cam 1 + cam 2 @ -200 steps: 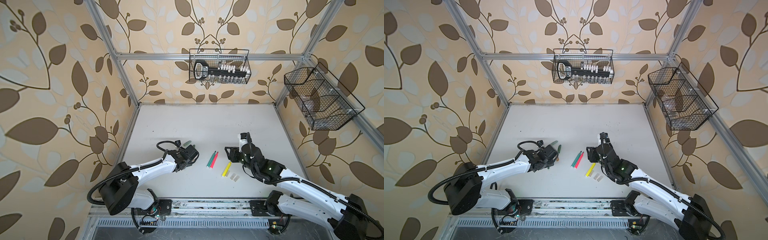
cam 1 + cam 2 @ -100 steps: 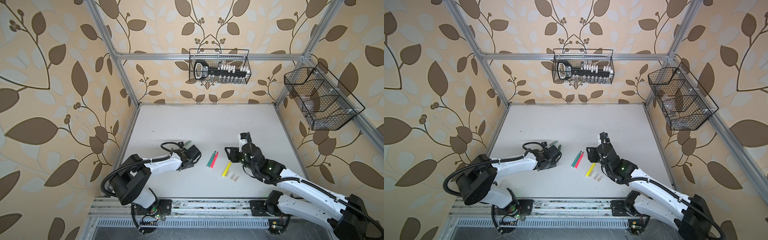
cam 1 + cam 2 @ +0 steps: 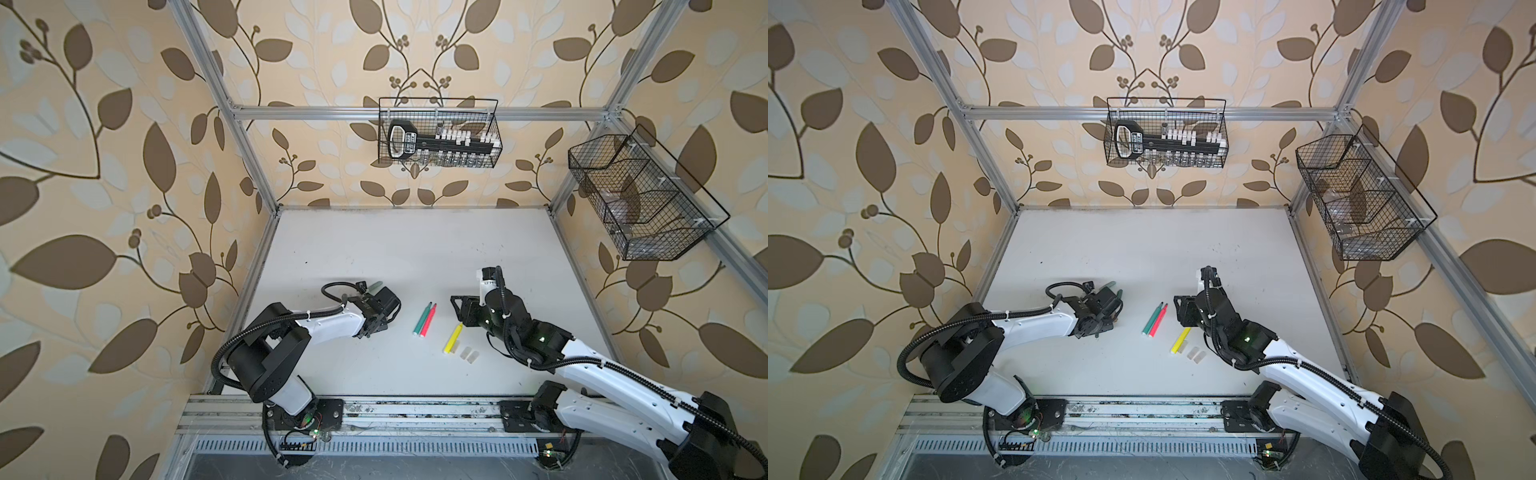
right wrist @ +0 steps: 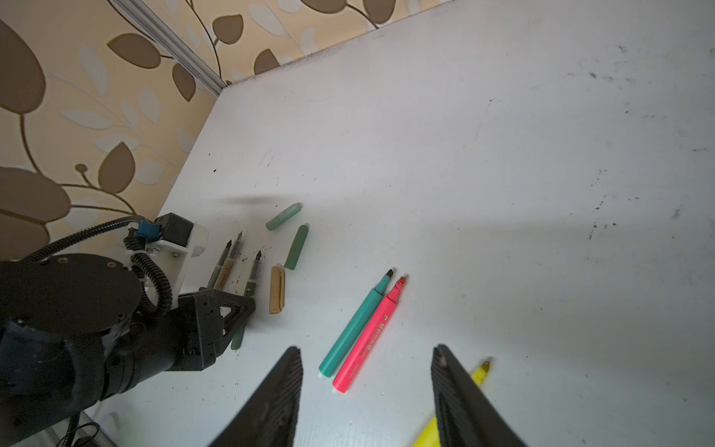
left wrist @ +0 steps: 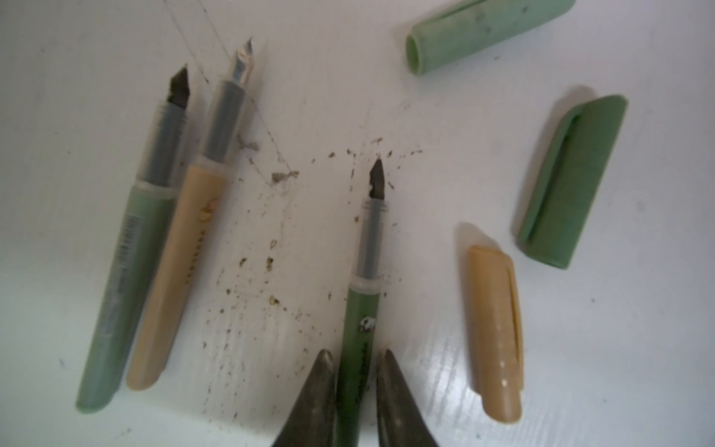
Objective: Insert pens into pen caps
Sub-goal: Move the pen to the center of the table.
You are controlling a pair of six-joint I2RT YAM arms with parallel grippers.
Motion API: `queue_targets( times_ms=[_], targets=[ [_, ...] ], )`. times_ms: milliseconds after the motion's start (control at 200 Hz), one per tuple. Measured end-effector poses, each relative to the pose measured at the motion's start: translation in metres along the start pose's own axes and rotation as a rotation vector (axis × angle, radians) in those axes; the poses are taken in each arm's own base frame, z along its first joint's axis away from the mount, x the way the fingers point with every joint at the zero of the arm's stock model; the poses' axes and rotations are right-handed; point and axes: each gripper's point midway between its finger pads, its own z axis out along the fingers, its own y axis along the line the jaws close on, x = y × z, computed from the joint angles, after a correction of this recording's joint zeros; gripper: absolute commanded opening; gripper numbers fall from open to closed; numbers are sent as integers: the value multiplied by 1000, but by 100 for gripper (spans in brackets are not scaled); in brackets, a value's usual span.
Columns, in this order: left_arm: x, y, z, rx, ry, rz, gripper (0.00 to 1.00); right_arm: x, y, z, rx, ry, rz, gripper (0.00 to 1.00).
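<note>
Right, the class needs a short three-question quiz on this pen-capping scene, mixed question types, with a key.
1. Which pen lies between the fingers of the left tool?
2. True or false: the right tool is gripping something.
3. How many caps lie loose beside the thin pens: A two, B three, C four?
Key: 1 dark green pen; 2 false, it stands open and empty; 3 B.

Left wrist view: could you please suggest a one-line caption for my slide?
Left gripper straddling the dark green pen beside the grey-green pen, tan pen and three loose caps.
</note>
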Motion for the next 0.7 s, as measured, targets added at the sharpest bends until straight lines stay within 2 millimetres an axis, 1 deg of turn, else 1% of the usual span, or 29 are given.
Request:
queue_targets(
  times_ms=[130, 315, 450, 535, 595, 700],
  targets=[
    [-2, 0, 1, 2, -6, -1, 11, 0, 0, 0, -3, 2, 1, 54],
    [-4, 1, 1, 3, -7, 1, 7, 1, 2, 0, -11, 4, 7, 54],
    [-4, 0, 0, 10, -3, 6, 6, 2, 6, -2, -28, 3, 13, 54],
    [-3, 2, -1, 8, 9, 10, 10, 4, 8, -3, -41, 1, 18, 54],
    [-1, 2, -3, 11, 18, 22, 15, 5, 10, -4, -50, 0, 21, 54],
    [0, 5, -3, 5, 30, 37, 8, 5, 12, -5, -62, -4, 26, 54]
  ],
)
